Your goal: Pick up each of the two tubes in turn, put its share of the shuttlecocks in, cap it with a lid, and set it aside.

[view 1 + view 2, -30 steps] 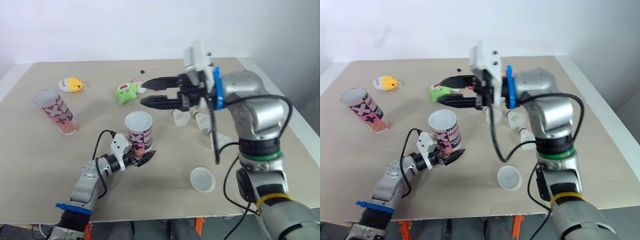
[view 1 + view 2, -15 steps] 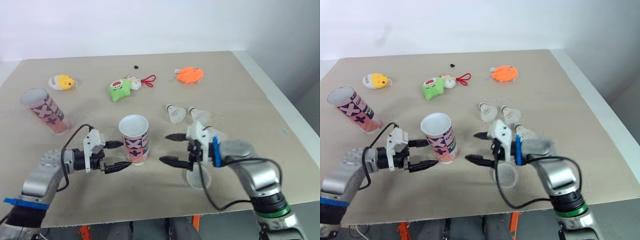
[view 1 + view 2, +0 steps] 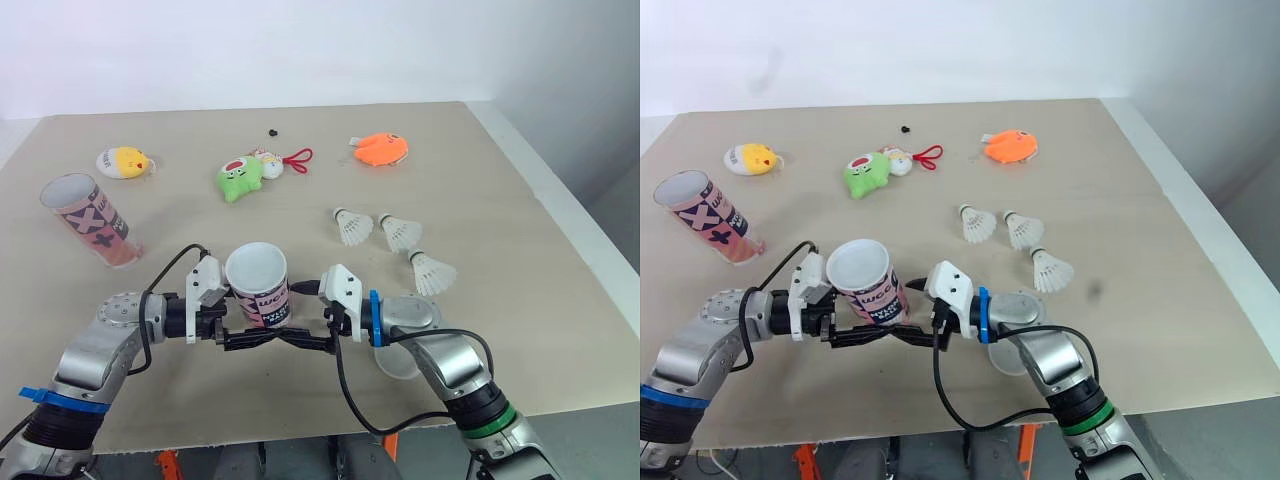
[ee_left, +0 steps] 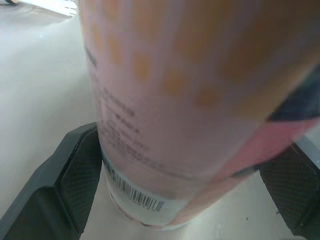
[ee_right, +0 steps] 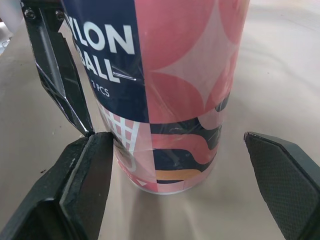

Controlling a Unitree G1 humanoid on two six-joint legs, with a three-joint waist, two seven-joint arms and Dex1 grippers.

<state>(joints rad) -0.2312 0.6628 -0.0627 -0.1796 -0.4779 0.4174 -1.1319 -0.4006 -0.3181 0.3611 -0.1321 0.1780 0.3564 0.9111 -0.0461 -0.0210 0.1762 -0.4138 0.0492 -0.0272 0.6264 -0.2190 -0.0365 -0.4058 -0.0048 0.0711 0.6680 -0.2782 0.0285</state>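
A pink and navy tube stands near the table's front, its mouth open and tipped slightly left. My left gripper reaches in from the left and is shut on its base; both pads touch the wall. From the right, my right gripper stands open astride the same base, one finger against the tube and the other apart. A second open tube leans at the far left. Three shuttlecocks lie right of centre. A white lid lies partly under my right arm.
Along the back of the table lie a yellow toy, a green toy with a red loop, an orange toy and a small black speck. The table's right edge runs well to the right of the shuttlecocks.
My left gripper has moved right and shut around the tube's base. My right gripper has come down to straddle that base. The tube's mouth has tipped left.
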